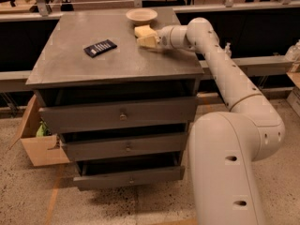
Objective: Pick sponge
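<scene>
The pale yellow sponge [143, 32] lies on the grey cabinet top [75, 64], just in front of the round beige bowl [141, 16]. My gripper [151, 40] reaches in from the right at the end of the white arm and is right at the sponge's right side, low over the top. The sponge and the gripper's tip blend together, so I cannot tell whether they touch. A dark flat remote-like item [100, 48] lies to the left of the sponge.
The cabinet has three drawers [122, 116], the lower ones slightly pulled out. A cardboard box [35, 142] stands on the floor at its left. A railing and dark shelving run behind the cabinet. The robot's white body [229, 172] fills the lower right.
</scene>
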Tool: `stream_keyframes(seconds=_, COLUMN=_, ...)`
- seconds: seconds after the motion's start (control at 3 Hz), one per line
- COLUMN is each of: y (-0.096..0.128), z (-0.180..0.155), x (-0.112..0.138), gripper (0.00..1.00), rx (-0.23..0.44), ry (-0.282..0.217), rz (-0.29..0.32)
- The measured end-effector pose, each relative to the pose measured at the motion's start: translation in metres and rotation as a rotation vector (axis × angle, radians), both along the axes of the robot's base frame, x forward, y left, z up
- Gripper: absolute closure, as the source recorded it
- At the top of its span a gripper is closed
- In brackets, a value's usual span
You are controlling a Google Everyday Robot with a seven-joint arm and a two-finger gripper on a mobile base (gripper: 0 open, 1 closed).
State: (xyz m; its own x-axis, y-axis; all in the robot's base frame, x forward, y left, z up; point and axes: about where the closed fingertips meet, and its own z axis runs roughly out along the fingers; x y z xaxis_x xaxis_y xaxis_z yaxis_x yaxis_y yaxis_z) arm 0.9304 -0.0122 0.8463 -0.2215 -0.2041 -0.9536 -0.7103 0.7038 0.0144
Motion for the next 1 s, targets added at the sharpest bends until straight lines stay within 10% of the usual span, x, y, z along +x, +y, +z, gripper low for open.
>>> stream_keyframes(seconds=1.0, y=0.014, z=0.068, x=-0.063, gripper=1.00, rx=0.090, ry=-0.017, rz=0.192)
